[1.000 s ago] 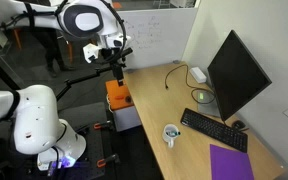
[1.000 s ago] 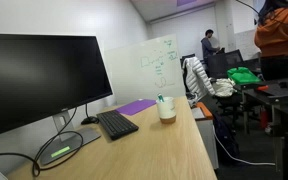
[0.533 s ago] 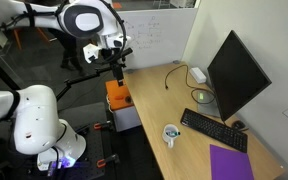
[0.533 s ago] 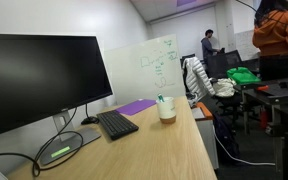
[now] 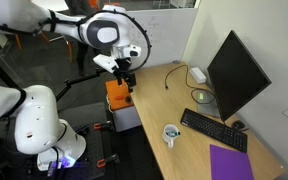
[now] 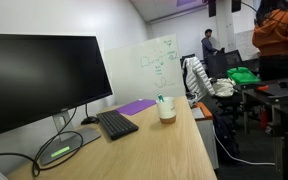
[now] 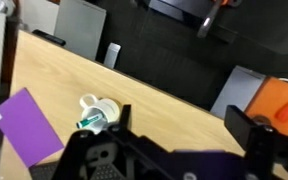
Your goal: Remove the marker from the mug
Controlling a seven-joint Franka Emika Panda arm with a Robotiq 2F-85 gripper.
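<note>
Wrist view showed the gripper (image 7: 179, 125) with fingers spread wide and nothing between them, hanging well above the light wooden desk (image 7: 64, 70). The white mug (image 7: 99, 108) stood upright on the desk just beside the purple mat (image 7: 29, 125), with the marker (image 7: 89, 122) sticking out of it. In both exterior views the mug sat near the keyboard (image 5: 214, 130), with the monitor (image 5: 234, 75) behind. A whiteboard (image 6: 154, 65) covered the far wall.

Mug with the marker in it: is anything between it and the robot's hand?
Nothing visible. The open hand hangs in the air, away from the small white mug holding the thin marker; only air and bare wooden desktop lie between.
</note>
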